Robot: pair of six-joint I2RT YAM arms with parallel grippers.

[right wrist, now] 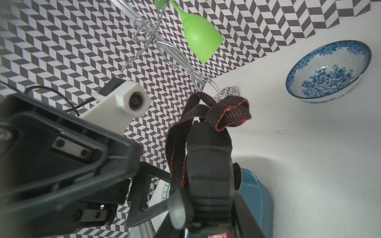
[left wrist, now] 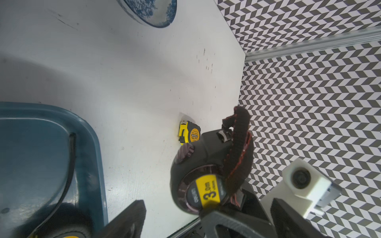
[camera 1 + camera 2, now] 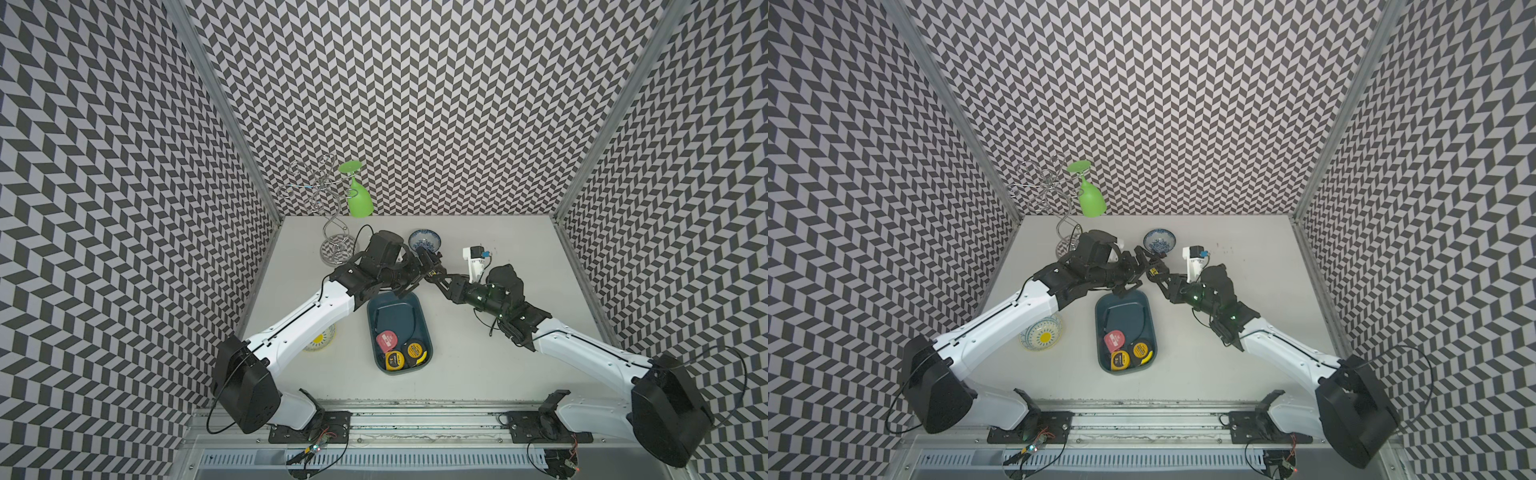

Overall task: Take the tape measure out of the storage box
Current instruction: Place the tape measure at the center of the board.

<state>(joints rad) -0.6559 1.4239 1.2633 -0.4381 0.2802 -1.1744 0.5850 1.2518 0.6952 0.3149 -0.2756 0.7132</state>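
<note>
Two grippers meet in the air above the far end of the storage box (image 3: 397, 320). The right gripper (image 3: 435, 275) has its jaws clamped on a black tape measure (image 2: 206, 164) with a woven strap, held clear of the box. The left gripper (image 3: 415, 270) is spread wide just beside it, gripping nothing. A red tape measure (image 3: 386, 340), yellow tape measure (image 3: 394, 359) and black-and-orange tape measure (image 3: 414, 350) lie in the box's near end. A second yellow tape measure (image 2: 189, 133) lies on the table outside the box. The left arm (image 3: 307, 316) hides part of the box's far edge in both top views. A blue-and-white bowl (image 3: 424, 240) sits beyond the box's far end, a wire rack (image 3: 328, 208) with a green glass (image 3: 359, 199) beyond its far left, and a yellow-centred bowl (image 3: 1042, 334) to its left.
</note>
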